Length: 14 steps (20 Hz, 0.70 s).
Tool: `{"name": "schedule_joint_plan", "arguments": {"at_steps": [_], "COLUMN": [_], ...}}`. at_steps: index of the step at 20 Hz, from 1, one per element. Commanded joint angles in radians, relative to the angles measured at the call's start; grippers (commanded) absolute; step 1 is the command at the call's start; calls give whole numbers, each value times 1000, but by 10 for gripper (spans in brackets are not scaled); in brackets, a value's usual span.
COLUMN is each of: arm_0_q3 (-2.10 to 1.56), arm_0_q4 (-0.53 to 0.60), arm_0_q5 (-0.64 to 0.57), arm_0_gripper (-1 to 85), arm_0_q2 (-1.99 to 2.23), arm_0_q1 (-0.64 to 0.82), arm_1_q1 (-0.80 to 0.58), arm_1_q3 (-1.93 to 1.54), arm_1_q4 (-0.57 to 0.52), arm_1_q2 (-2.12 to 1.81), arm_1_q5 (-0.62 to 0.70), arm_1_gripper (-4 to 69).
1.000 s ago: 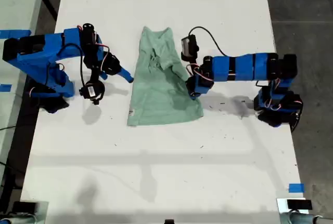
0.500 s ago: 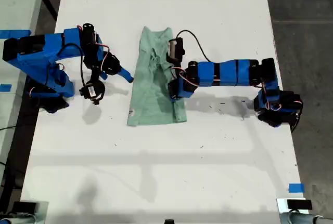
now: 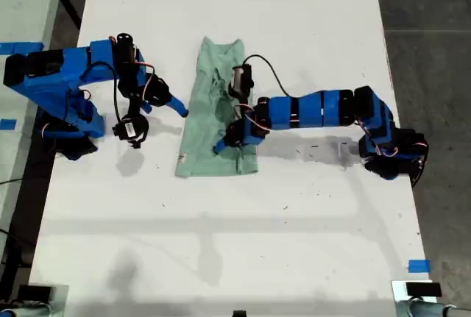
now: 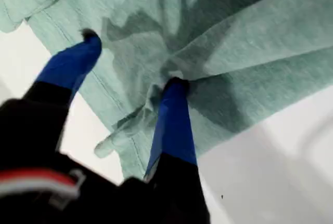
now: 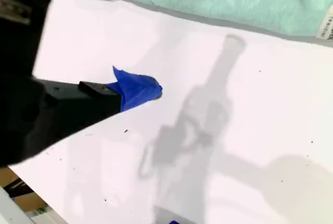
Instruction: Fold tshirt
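Note:
The pale mint-green tshirt (image 3: 210, 122) lies on the white table (image 3: 243, 243), folded lengthwise into a narrow strip, neck toward the far edge. My first gripper (image 3: 227, 145) reaches from the exterior view's right and rests over the shirt's lower part. In the first wrist view it (image 4: 130, 63) is open, its blue fingers (image 4: 174, 115) spread on bunched cloth (image 4: 250, 37). My second gripper (image 3: 176, 106) hovers beside the shirt's edge at the exterior view's left. The second wrist view shows only one blue fingertip (image 5: 138, 89) above bare table, with the shirt's edge (image 5: 223, 0) beyond it.
Both arm bases stand on the table, one (image 3: 70, 122) at the exterior view's left and one (image 3: 390, 151) at its right. A cable (image 3: 268, 74) loops above the first arm. Blue tape (image 3: 418, 265) marks the near corner at the exterior view's right.
My first gripper swept toward the exterior view's left, carrying the shirt's side over onto itself. It now stands open on the narrower shirt. The second arm has not moved.

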State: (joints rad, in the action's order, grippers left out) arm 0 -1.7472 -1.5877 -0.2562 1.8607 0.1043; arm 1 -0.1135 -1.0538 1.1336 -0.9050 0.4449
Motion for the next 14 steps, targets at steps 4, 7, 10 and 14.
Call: {"name": "schedule_joint_plan", "arguments": {"at_steps": [4,7,10,14], "arm_0_q3": [25,46,91,80], "arm_0_q4": [-8,-2,20,140], "arm_0_q5": [18,28,52,78], "arm_0_gripper": [343,339,338,343], "arm_0_q2": [44,37,-5,-141], "arm_0_q1": [-29,-48,-86,-129], "arm_1_q1": [32,28,-6,-35], "arm_1_q3": [37,-31,-144,-265], "arm_1_q4": [184,239,265,239], "arm_1_q2": [-278,-442,-554,-649], "arm_1_q5": [0,14,20,26], "arm_1_gripper": [282,262,256,252]}}
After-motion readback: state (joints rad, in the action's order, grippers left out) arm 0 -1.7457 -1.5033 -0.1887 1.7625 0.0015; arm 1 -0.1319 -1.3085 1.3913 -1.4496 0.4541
